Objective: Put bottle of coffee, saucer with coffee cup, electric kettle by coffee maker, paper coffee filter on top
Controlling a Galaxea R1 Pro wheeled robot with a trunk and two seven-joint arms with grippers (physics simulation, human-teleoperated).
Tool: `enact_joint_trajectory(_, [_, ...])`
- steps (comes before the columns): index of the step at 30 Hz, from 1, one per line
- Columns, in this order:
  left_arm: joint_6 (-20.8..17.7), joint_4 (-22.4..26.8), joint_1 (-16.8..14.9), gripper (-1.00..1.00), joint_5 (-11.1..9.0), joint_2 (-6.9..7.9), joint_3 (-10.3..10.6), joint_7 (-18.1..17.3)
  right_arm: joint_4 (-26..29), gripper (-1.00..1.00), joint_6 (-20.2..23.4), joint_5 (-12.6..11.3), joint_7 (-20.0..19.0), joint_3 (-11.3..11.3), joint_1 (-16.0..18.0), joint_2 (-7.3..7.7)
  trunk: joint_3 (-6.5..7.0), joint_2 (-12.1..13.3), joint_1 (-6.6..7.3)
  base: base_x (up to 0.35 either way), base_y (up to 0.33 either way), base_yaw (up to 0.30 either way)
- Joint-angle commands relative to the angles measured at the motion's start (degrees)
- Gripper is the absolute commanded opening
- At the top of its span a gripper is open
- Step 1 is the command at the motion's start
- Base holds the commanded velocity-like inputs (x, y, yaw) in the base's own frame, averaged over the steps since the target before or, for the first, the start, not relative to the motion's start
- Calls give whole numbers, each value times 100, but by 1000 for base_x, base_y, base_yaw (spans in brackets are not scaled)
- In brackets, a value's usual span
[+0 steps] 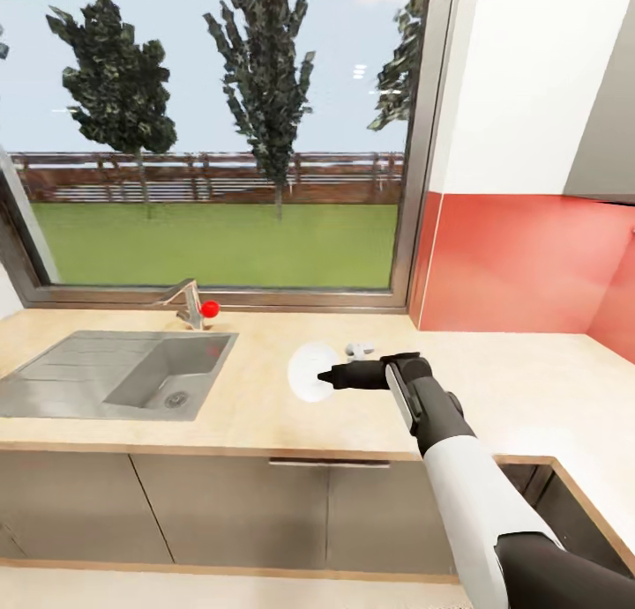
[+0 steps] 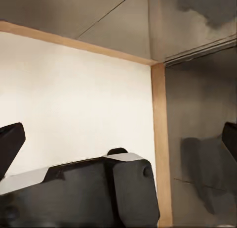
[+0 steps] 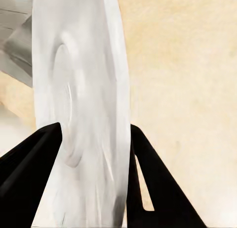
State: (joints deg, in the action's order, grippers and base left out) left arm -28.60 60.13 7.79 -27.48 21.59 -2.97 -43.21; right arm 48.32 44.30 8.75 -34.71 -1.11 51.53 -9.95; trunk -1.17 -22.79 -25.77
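Right gripper point(image 1: 324, 378) clamped on saucer point(image 1: 310, 369) rim, over countertop point(image 1: 265, 415), sink point(image 1: 115, 375) at 9 o'clock. Left gripper point(image 2: 118, 139) fingers apart.

Countertop point(image 1: 265, 415): light tan wood-look slab over grey cabinet fronts, running under the window and turning a corner at the red backsplash. Sink point(image 1: 115, 375) is set into it, with a grey drainboard on the side away from the corner. Tap point(image 1: 187, 302) with a red knob stands at the sink's back edge. A small pale object point(image 1: 360, 350) sits between sink and corner; too small to identify.
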Motion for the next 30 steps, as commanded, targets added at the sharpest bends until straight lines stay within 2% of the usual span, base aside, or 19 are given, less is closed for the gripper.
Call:
enact_joint_trajectory(1, [143, -285, 17, 100, -23, 2, -8, 4, 4, -100, 17, 55, -44, -12, 6, -5, -12, -13, -2, -279, 220, 276])
enact_joint_trajectory(6, [738, -1617, 29, 100, 27, 19, -192, 54, 7, -100, 17, 56, -44, -12, 6, -5, -12, -13, -2, -279, 220, 251])
enact_joint_trajectory(9, [976, -2260, 6, 100, 36, 79, -253, 279, 5, -100, 14, 56, -44, -12, 6, -5, -12, -13, -2, -269, 224, 78])
enact_joint_trajectory(10, [1074, -2514, 0, 100, 38, 98, -263, 545, 2, -100, 11, 52, -44, -12, 6, -5, -12, -13, -2, -209, 238, 24])
enact_joint_trajectory(11, [1179, -2811, -4, 100, 40, 99, -227, 1487, -33, -100, 9, 49, -68, -18, 6, -5, -12, -13, -2, -56, 265, 5])
enact_joint_trajectory(14, [1192, -2878, 1, 100, 88, 71, -192, 2432, -59, -100, 13, 48, -314, -20, 6, -5, -12, -13, -2, -25, 279, 2])
enact_joint_trajectory(15, [1186, -2892, 0, 100, 204, 34, -153, 3057, -70, -100, 15, 53, -575, -21, 6, -5, -12, -13, -2, -6, 294, 1])
enact_joint_trajectory(17, [1177, -2899, 1, 100, 331, -73, -128, 3741, -75, -100, 16, 55, -744, -20, 6, -5, -12, -13, -2, -3, 304, 0])
enact_joint_trajectory(18, [1173, -2900, 2, 100, 356, -114, -124, 3944, -75, -100, 17, 56, -774, -20, 6, -5, -12, -13, -2, -1, 320, 0])
enact_joint_trajectory(21, [1175, -2902, 3, 100, 396, -198, -117, 4304, -79, -100, 14, 57, -823, -14, 6, -5, -12, -13, -2, 69, 331, 0])
enact_joint_trajectory(30, [1221, -2902, 3, 100, 401, -217, -125, 4348, -169, -100, 17, 57, -834, -11, 6, -5, -12, -13, -2, 188, 307, 0])
